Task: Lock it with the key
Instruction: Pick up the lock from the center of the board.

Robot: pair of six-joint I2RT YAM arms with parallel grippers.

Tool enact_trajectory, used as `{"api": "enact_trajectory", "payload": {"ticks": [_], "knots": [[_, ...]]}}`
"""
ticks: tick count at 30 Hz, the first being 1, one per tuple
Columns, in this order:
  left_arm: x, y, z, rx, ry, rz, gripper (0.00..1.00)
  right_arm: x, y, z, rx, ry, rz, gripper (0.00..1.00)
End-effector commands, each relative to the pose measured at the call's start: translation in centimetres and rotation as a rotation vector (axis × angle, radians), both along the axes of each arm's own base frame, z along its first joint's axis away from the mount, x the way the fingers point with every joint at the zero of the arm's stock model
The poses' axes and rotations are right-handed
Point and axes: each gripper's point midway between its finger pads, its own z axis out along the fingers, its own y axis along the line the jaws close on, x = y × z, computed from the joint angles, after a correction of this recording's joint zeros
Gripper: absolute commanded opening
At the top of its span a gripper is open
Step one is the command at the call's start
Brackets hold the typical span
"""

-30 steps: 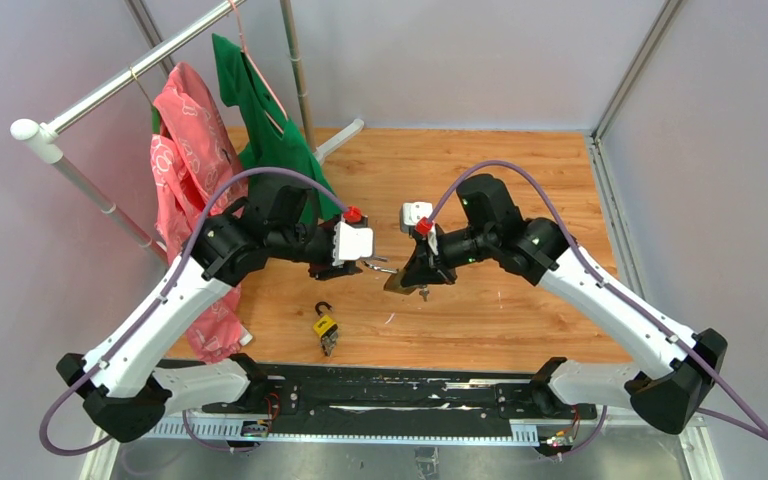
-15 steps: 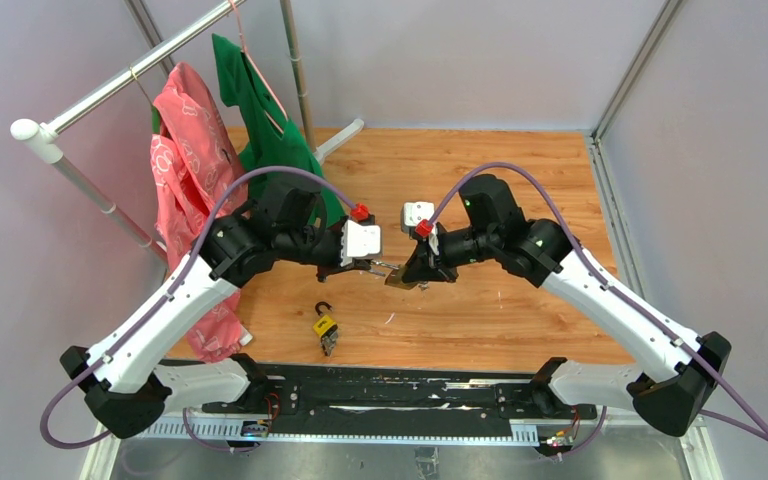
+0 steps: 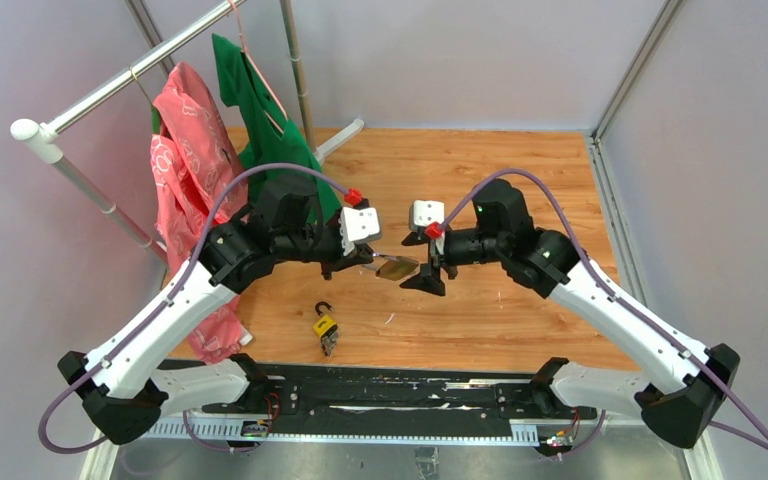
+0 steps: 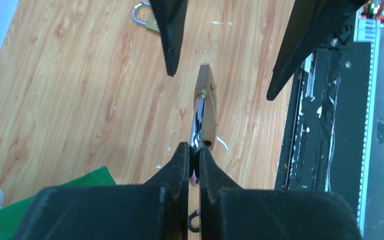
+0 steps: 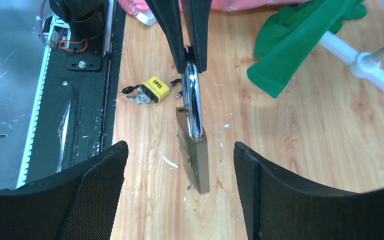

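Observation:
A brass padlock (image 3: 397, 267) hangs in the air between the two arms, above the wooden table. My left gripper (image 3: 368, 262) is shut on its silver shackle (image 4: 196, 125), with the brass body (image 4: 207, 100) pointing away from the fingers. My right gripper (image 3: 428, 265) stands open on both sides of the body (image 5: 195, 155) and does not touch it. A second, yellow padlock (image 3: 325, 327) lies on the table near the front edge, with small silver keys (image 5: 137, 95) beside it. Whether a key sits in the brass padlock I cannot tell.
A clothes rack (image 3: 90, 95) stands at the back left with a pink garment (image 3: 185, 150) and a green garment (image 3: 265, 120). A black rail (image 3: 390, 390) runs along the near edge. Grey walls enclose the table.
My left gripper has come in and shut on the brass padlock's shackle. My right gripper, which held the padlock body, has opened and let it go.

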Motion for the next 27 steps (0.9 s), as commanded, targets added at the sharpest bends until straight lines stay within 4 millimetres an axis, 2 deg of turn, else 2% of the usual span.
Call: {"api": "enact_trajectory", "payload": {"ticks": [1, 2, 3, 5, 6, 7, 10, 13, 15, 17, 22, 23, 24, 25, 26, 27], "knots": [[1.1, -0.8, 6.0, -0.204, -0.09, 0.054, 0.0, 1.3, -0.1, 2.0, 0.172, -0.028, -0.041, 0.79], [1.0, -0.7, 6.2, -0.213, -0.082, 0.054, 0.0, 1.7, -0.5, 2.0, 0.211, -0.006, -0.048, 0.79], [0.9, -0.7, 6.5, -0.226, -0.07, 0.054, 0.0, 2.2, -0.6, 3.0, 0.285, 0.0, -0.058, 0.8], [0.7, -0.8, 7.3, -0.26, -0.065, 0.048, 0.0, 2.7, -1.0, 2.2, 0.377, 0.07, -0.071, 0.8], [0.5, -0.9, 7.5, -0.272, -0.07, 0.037, 0.0, 2.8, -1.0, 3.2, 0.449, 0.082, -0.068, 0.8], [0.4, -0.9, 7.6, -0.277, -0.073, 0.028, 0.0, 2.8, -0.9, 1.9, 0.482, 0.127, -0.077, 0.8], [0.5, -1.0, 6.9, -0.253, -0.076, 0.017, 0.0, 3.3, 0.0, 0.8, 0.618, 0.167, -0.081, 0.79], [1.0, -1.2, 6.8, -0.242, -0.086, 0.016, 0.0, 2.9, 1.0, 0.9, 0.721, 0.187, -0.01, 0.79], [1.0, -1.4, 7.3, -0.258, -0.097, 0.009, 0.0, 2.6, 1.8, 0.2, 0.729, 0.244, 0.037, 0.77], [1.2, -1.4, 7.3, -0.256, -0.105, 0.012, 0.0, 2.4, 2.3, 0.4, 0.741, 0.267, 0.089, 0.73], [1.2, -1.0, 6.3, -0.228, -0.089, 0.03, 0.0, 1.4, 3.5, -0.1, 0.682, 0.255, 0.153, 0.72], [1.2, -1.0, 6.3, -0.228, -0.085, 0.032, 0.0, 1.2, 3.6, -0.2, 0.672, 0.252, 0.159, 0.7], [1.2, -1.0, 6.3, -0.23, -0.088, 0.033, 0.0, 1.1, 3.7, -0.4, 0.657, 0.256, 0.165, 0.63], [1.2, -1.0, 6.3, -0.233, -0.088, 0.035, 0.0, 1.1, 3.8, -0.5, 0.647, 0.259, 0.169, 0.51], [1.3, -1.0, 6.4, -0.236, -0.087, 0.036, 0.0, 1.0, 3.9, -0.4, 0.643, 0.262, 0.172, 0.29], [1.3, -1.1, 6.4, -0.238, -0.088, 0.037, 0.0, 1.0, 3.9, -0.3, 0.642, 0.261, 0.176, 0.19]]}}
